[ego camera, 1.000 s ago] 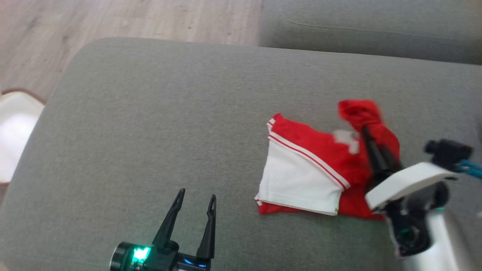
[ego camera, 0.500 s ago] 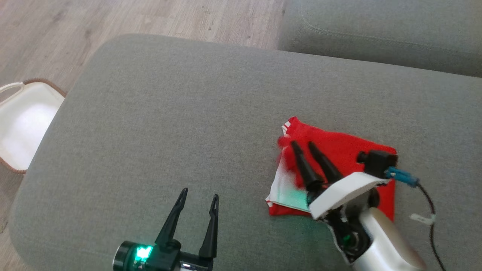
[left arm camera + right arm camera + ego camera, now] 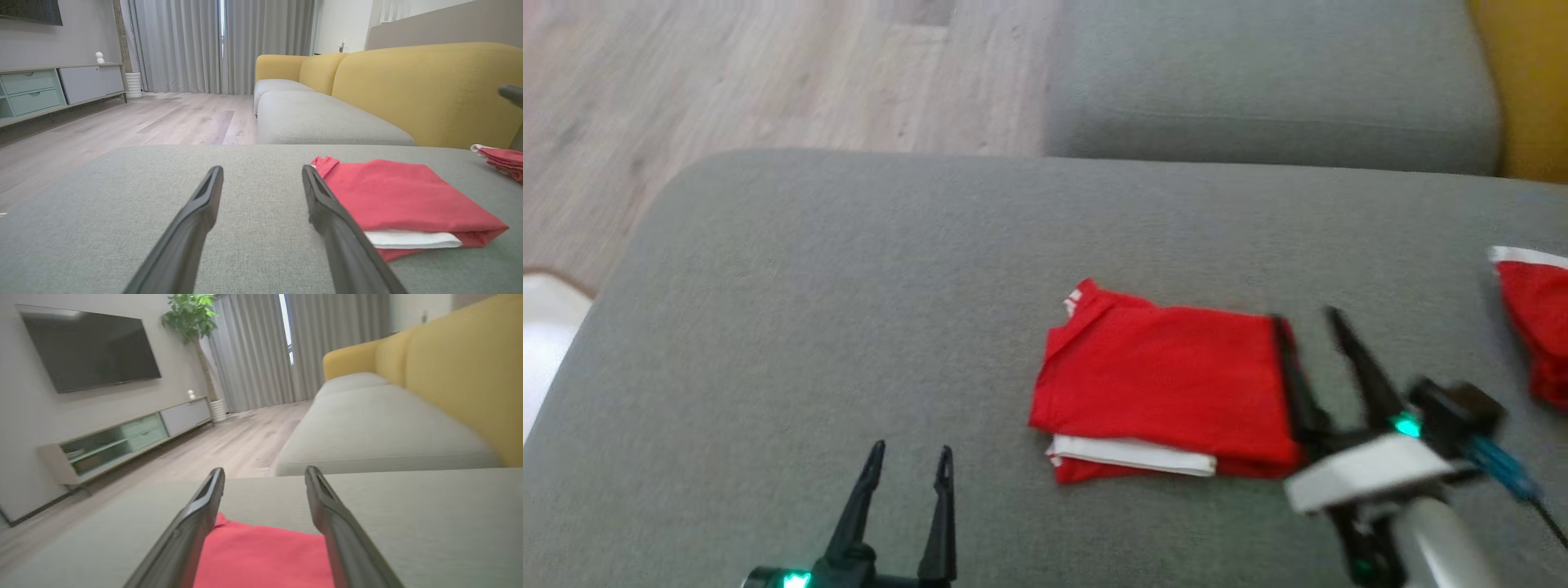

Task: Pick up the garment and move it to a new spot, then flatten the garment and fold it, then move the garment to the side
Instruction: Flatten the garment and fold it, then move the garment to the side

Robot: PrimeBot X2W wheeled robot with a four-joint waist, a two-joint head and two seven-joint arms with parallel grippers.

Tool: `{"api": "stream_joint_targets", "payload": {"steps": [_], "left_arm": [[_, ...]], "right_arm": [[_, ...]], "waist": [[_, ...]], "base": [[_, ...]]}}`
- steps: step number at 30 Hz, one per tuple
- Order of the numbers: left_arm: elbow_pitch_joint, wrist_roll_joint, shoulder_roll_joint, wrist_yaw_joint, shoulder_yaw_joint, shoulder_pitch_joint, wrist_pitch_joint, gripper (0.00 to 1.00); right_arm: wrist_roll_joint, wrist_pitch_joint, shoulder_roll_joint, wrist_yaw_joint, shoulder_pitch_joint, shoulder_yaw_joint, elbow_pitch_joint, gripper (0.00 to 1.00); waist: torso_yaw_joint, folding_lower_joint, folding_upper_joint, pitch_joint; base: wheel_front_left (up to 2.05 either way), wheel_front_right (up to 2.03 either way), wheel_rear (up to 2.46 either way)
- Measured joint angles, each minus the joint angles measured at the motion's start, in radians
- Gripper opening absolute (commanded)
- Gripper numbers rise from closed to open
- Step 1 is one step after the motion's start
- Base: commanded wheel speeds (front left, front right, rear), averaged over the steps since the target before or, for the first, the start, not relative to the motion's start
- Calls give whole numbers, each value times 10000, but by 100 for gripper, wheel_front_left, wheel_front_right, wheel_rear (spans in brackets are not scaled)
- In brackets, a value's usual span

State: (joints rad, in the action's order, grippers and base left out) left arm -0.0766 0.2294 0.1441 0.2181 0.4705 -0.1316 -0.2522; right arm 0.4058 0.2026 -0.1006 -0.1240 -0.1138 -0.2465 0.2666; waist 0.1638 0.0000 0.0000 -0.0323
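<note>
Head view has the garment point(image 3: 1160, 384) lying in the right half of the grey cushion point(image 3: 849, 286), closer to its near edge than to its far one and well clear of the left edge. It sits as a compact red rectangle, several layers thick, with a white layer point(image 3: 1131, 454) peeking out along the side that faces me. The top surface looks smooth and the edges line up fairly well, so I judge the pick-up, the relocation, the flattening and the folding as done.

My right gripper point(image 3: 1305, 318) is at the garment's right edge with its two fingers spread and nothing between them. One finger lies along that edge, but the blur keeps me from saying whether it touches the cloth. From the right wrist view I look down over the red fabric through the gap between the fingers. My left gripper point(image 3: 911, 449) hangs near the cushion's near edge, left of the garment and apart from it, fingers also spread and empty.

What I judge is left is the last step: taking hold of the folded stack and shifting it to the side without letting the layers slide apart. A second red cloth point(image 3: 1531, 327) lies at the cushion's right edge, so that side may be where the stack belongs, though I cannot be sure.
</note>
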Motion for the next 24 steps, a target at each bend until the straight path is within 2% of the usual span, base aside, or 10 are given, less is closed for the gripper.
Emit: {"api": "stream_joint_targets", "payload": {"steps": [3,8,15,24], "left_arm": [[-4,44,-58,115,-236,-21,0,100],[35,169,-205,209,-585,-259,0,100],[6,69,-261,188,-940,-896,0,100],[-130,-339,-385,-86,-1191,-1280,0,100]], "right_arm": [[-1043,293,-171,0,835,1032,-372,100],[-2228,456,-268,0,2322,1894,-880,100],[-2337,470,-242,0,3709,2098,-1137,100],[-2324,472,-244,0,3750,1939,-1198,100]], "waist": [[-337,-1,0,-210],[-804,-1,0,-500],[-1190,-1,0,-739],[-1178,0,0,-747]], "base": [[0,0,0],[0,0,0],[0,0,0],[0,0,0]]}}
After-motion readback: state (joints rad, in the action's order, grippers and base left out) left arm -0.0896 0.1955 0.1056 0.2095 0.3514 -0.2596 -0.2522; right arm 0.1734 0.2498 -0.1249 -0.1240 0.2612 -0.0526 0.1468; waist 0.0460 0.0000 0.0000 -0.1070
